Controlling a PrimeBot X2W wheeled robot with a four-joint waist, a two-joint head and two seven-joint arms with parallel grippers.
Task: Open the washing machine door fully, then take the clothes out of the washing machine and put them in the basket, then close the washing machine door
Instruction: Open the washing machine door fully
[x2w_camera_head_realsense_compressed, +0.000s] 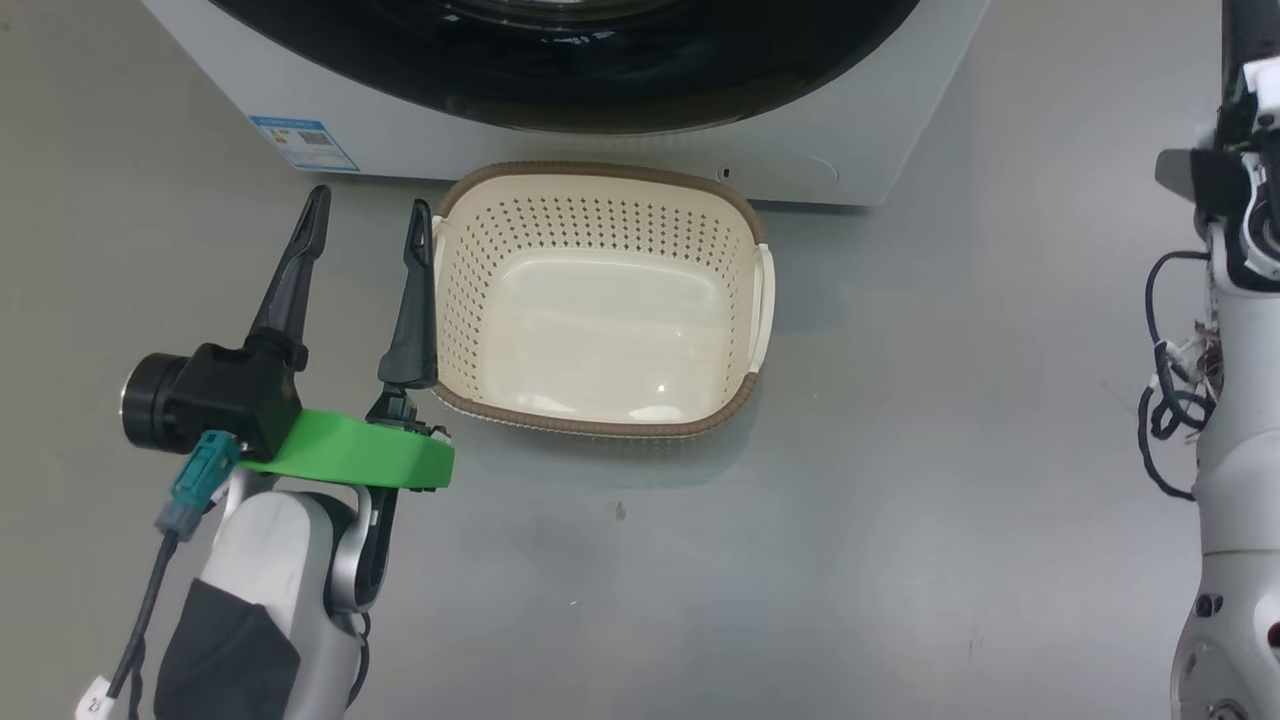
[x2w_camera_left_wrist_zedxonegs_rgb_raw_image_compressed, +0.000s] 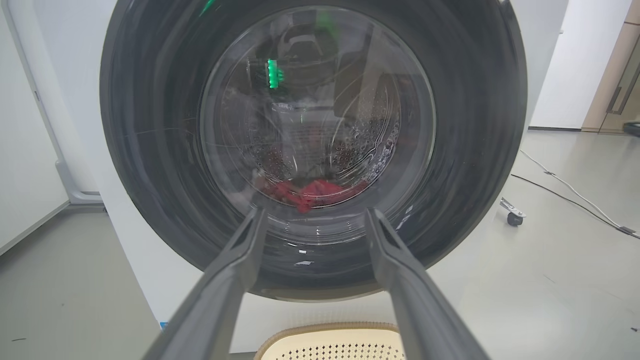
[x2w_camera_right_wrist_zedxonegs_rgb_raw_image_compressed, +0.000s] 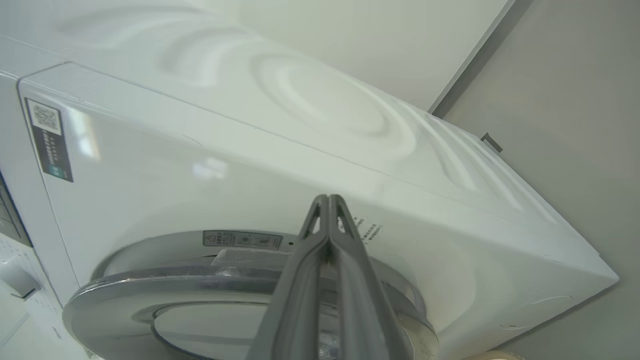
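Washing machine door (x2w_camera_left_wrist_zedxonegs_rgb_raw_image_compressed: 150, 150): shut, clothes (x2w_camera_left_wrist_zedxonegs_rgb_raw_image_compressed: 312, 192) low behind its glass. Your left gripper (x2w_camera_left_wrist_zedxonegs_rgb_raw_image_compressed: 315, 212), fingers apart, faces it squarely beside the basket (x2w_camera_head_realsense_compressed: 600, 172); your right gripper (x2w_camera_right_wrist_zedxonegs_rgb_raw_image_compressed: 327, 197), fingers together, sits nearer its rim.

The white washing machine (x2w_camera_head_realsense_compressed: 450, 140) stands far, its round black-rimmed door (x2w_camera_left_wrist_zedxonegs_rgb_raw_image_compressed: 150, 150) shut, red clothes (x2w_camera_left_wrist_zedxonegs_rgb_raw_image_compressed: 315, 192) lying low behind the glass, and the cream basket (x2w_camera_head_realsense_compressed: 600, 171) upright on the floor just before it.

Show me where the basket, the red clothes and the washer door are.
basket (x2w_camera_head_realsense_compressed: 600, 330): head view, bare bottom inside.
red clothes (x2w_camera_left_wrist_zedxonegs_rgb_raw_image_compressed: 315, 192): left wrist view, fabric seen through the glass.
washer door (x2w_camera_left_wrist_zedxonegs_rgb_raw_image_compressed: 150, 150): left wrist view, left side of black rim.
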